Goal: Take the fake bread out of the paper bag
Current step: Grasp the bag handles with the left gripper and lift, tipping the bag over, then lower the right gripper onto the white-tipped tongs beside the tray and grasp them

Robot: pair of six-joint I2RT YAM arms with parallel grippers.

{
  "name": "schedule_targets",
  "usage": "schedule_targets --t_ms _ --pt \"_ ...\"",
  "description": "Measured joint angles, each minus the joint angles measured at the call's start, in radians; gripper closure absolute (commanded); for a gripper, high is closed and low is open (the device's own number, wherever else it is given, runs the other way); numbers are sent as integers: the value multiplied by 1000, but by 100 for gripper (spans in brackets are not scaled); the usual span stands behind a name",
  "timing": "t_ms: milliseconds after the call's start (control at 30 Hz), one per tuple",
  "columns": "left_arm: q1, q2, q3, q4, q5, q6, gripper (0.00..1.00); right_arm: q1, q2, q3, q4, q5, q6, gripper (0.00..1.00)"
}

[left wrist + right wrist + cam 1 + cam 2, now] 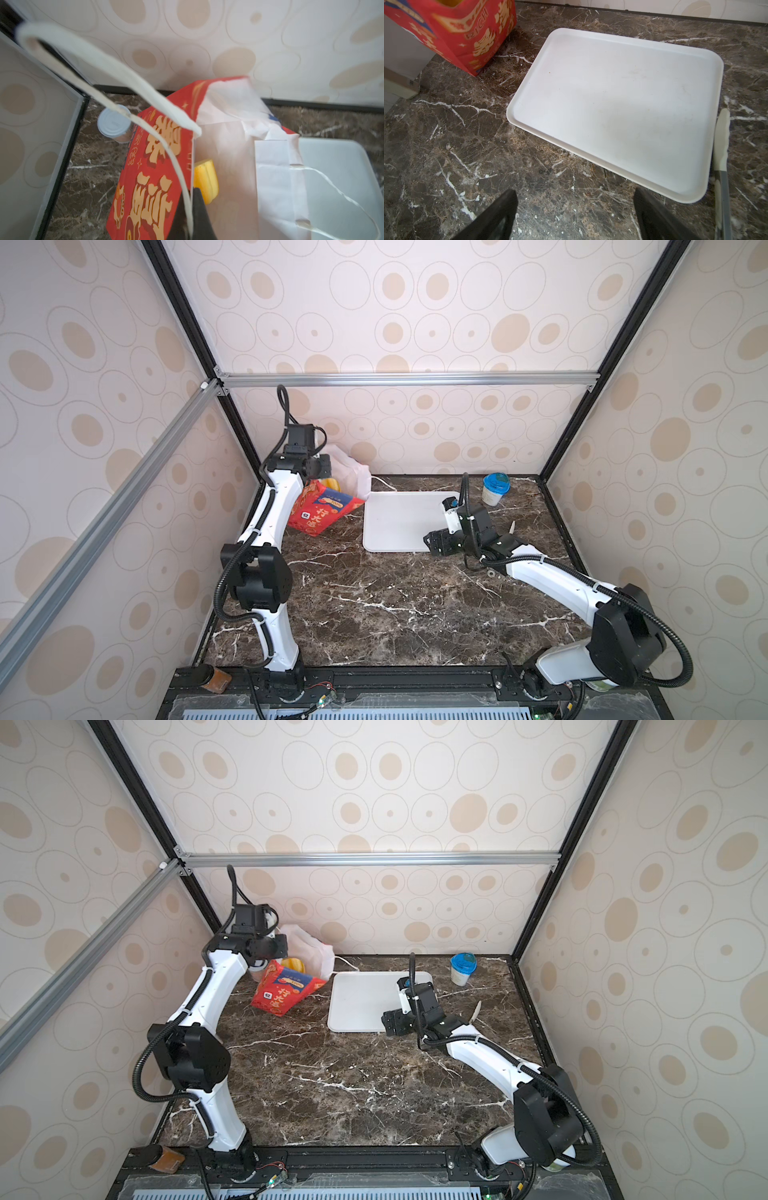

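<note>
The red paper bag (322, 510) (286, 990) leans at the back left of the marble table, its white-lined mouth gaping toward the back wall. A bright yellow fake bread (330, 483) (294, 964) (205, 180) shows inside the mouth; any other bread is hidden. My left gripper (321, 467) (190, 193) is shut on the bag's upper rim (153, 166), with a white cord handle (116, 76) running between the jaws. My right gripper (434, 543) (575, 193) hovers open over the bare table at the tray's front edge and holds nothing. The right wrist view shows the bag's lower corner (456, 31).
A white tray (399, 522) (357, 1002) (612, 93) lies just right of the bag. A blue-lidded cup (495, 488) stands at the back right. A pair of white-tipped tongs (512, 527) (721, 145) lies right of the tray. A silver-topped can (114, 123) stands behind the bag.
</note>
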Motion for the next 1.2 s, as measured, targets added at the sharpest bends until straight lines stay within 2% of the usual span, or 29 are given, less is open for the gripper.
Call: schedule_targets --t_ms 100,200,367,600,733,900,1033,1200 --pt "-55 -146 -237 105 -8 46 100 1 -8 3 -33 -2 3 9" --pt "-90 -278 -407 176 -11 88 100 2 -11 27 -78 -6 3 9" --pt "-117 -465 -623 274 -14 146 100 2 -24 86 -154 -14 -5 6" --pt "-155 -712 -946 385 37 207 100 -15 -71 100 -262 8 -16 3" --pt "-163 -791 -1041 417 63 223 100 -78 -72 97 -306 -2 2 2" --pt "-164 -801 -1061 431 86 227 100 -214 -62 96 -374 21 34 0" --pt "-164 -845 -1114 465 89 226 100 -325 6 78 -420 63 48 0" --pt "-164 -900 -1140 475 94 219 100 -413 103 22 -435 84 72 0"
